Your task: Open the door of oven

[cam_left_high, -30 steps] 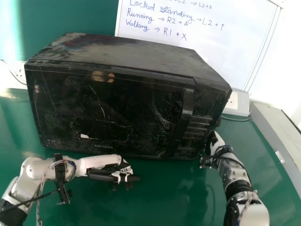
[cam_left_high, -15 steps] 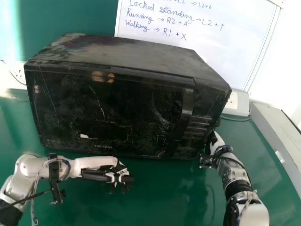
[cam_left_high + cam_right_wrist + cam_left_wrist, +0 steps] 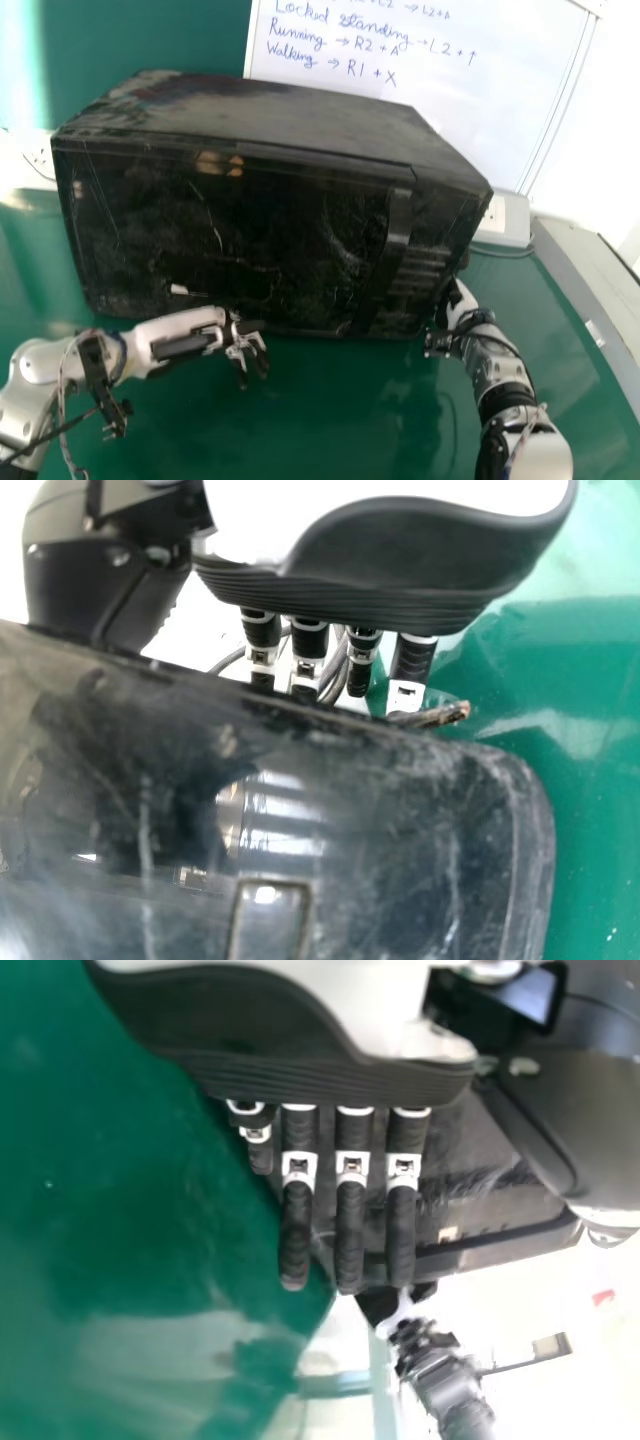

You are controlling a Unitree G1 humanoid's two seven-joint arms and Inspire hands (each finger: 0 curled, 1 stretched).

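Oven closed on table; left hand wide, in front; right hand beside it, can't tell how wide.

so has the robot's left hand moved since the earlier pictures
Yes, measured against the oven, the left hand has shifted toward the robot's left.
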